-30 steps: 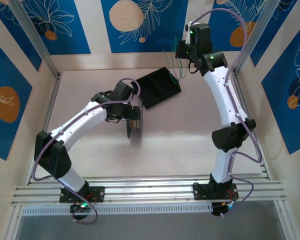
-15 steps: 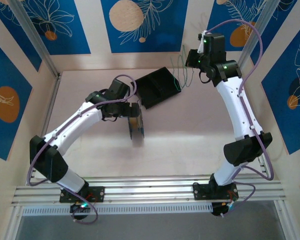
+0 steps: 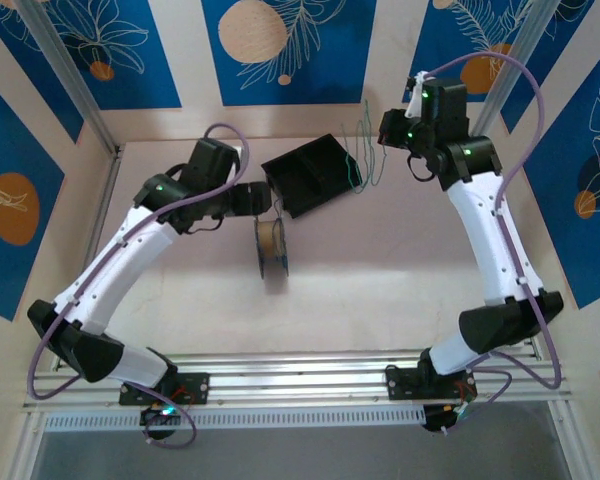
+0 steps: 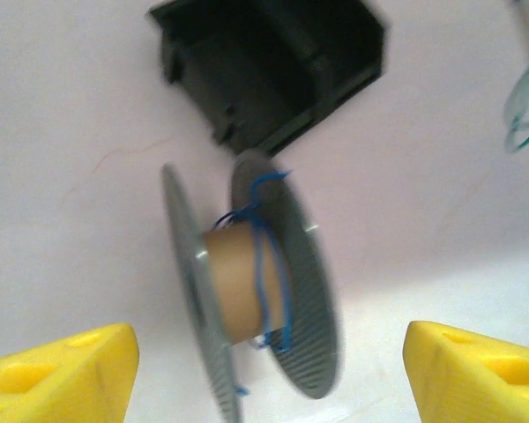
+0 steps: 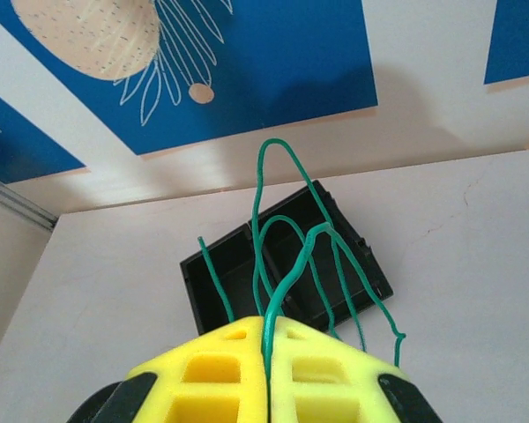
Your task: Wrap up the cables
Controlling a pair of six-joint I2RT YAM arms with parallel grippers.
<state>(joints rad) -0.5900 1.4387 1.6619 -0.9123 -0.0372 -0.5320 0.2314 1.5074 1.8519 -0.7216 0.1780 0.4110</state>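
Observation:
A grey spool (image 4: 247, 282) with a cardboard core stands on its rim on the table, a blue cable (image 4: 269, 264) wound loosely round it. My left gripper (image 4: 264, 388) is open, its yellow fingertips (image 4: 62, 370) spread wide above and behind the spool and touching nothing. From above, the left gripper (image 3: 261, 200) sits just behind the spool (image 3: 271, 247). My right gripper (image 5: 266, 330) is shut on a green cable (image 5: 273, 238), whose loops hang over the black tray (image 5: 247, 264). Seen from the top, the right gripper (image 3: 385, 130) holds the green cable (image 3: 363, 150) high at the back.
The black two-compartment tray (image 3: 312, 175) lies at the back centre, right behind the spool. Blue patterned walls close in the back and both sides. An aluminium rail (image 3: 300, 380) runs along the near edge by the arm bases.
My left gripper has risen straight up. The right arm has swung right and towards the near edge, carrying the green cable.

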